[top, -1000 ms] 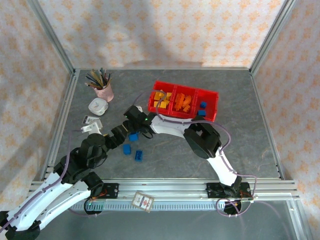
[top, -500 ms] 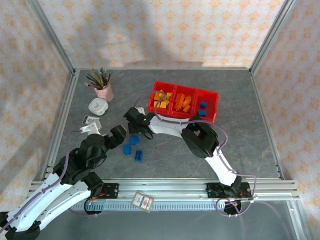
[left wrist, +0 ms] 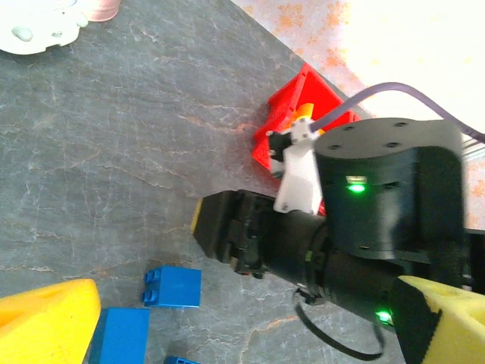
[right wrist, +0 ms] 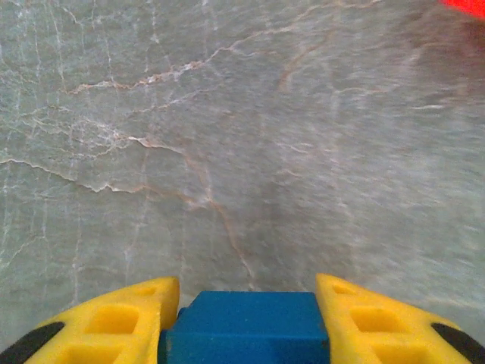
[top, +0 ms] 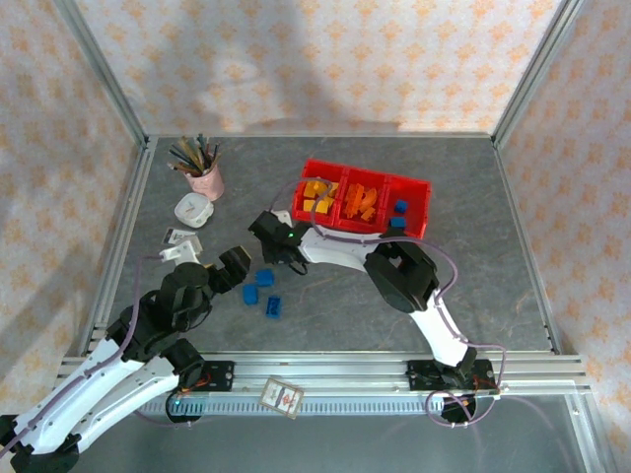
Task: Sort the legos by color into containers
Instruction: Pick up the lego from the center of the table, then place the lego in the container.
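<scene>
My right gripper is shut on a blue lego, with a yellow finger pressed against each side of it. In the top view that gripper sits low over the table, left of the red containers. The left compartment holds yellow-orange pieces, the middle one orange pieces, and the right one two blue legos. Three more blue legos lie loose on the table between the arms. My left gripper hovers just left of them, open and holding nothing. Its yellow fingers are spread wide.
A pink cup of pencils, a white round object and a small white gadget sit at the left. Metal frame posts edge the table. A card rests on the front rail. In the left wrist view, the containers' corner shows beyond the right arm.
The right gripper's jaws have closed in on a blue lego, and its wrist has shifted slightly nearer. The loose blue lego closest to it now shows a little nearer. The left arm has barely moved.
</scene>
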Tool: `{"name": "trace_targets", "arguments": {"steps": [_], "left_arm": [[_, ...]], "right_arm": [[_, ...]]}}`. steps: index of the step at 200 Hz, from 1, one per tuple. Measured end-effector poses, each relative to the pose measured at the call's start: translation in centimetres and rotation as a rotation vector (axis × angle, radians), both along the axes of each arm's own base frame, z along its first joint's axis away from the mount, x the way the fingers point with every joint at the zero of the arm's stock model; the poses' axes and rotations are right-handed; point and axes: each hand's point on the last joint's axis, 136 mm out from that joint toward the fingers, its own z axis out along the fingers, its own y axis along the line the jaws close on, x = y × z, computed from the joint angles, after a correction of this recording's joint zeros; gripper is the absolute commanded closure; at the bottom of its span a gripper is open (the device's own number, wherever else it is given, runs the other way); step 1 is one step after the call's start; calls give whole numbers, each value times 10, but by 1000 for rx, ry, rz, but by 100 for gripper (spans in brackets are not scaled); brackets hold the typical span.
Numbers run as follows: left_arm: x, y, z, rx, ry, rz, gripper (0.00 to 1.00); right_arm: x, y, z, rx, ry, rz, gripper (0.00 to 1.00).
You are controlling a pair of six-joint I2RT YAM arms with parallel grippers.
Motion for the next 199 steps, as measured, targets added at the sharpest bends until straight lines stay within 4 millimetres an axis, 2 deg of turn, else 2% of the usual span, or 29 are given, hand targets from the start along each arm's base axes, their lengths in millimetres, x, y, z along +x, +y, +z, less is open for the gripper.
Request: {"name": "trace_targets", "arguments": {"steps": [19, 41, 63, 85, 112, 149, 167, 183, 199], "left_arm": [[1, -5, -3, 3, 16, -18, 1], [5, -13, -6, 7, 27, -44, 1], [11, -24, -9, 19, 39, -81, 1], [18, -37, -14, 30, 50, -120, 1], [29, -55, -17, 29, 57, -168, 1], [45, -80, -14, 13, 48, -229, 1], [54, -92, -10, 1, 36, -253, 1], [60, -100, -7, 0, 26, -269, 1], [64, -106, -6, -5, 21, -284, 1]], "right_arm": [[1, -17, 23, 27, -19, -19, 64], [10, -44, 60, 81, -62, -68, 64], [26, -89, 95, 124, -124, -158, 63], [41, -141, 116, 140, -171, -265, 63], [59, -208, 121, 118, -201, -413, 63], [79, -289, 108, 66, -199, -598, 63], [88, -315, 107, 46, -214, -661, 63], [97, -329, 103, 36, -222, -695, 63], [106, -339, 91, 16, -211, -720, 60]]}}
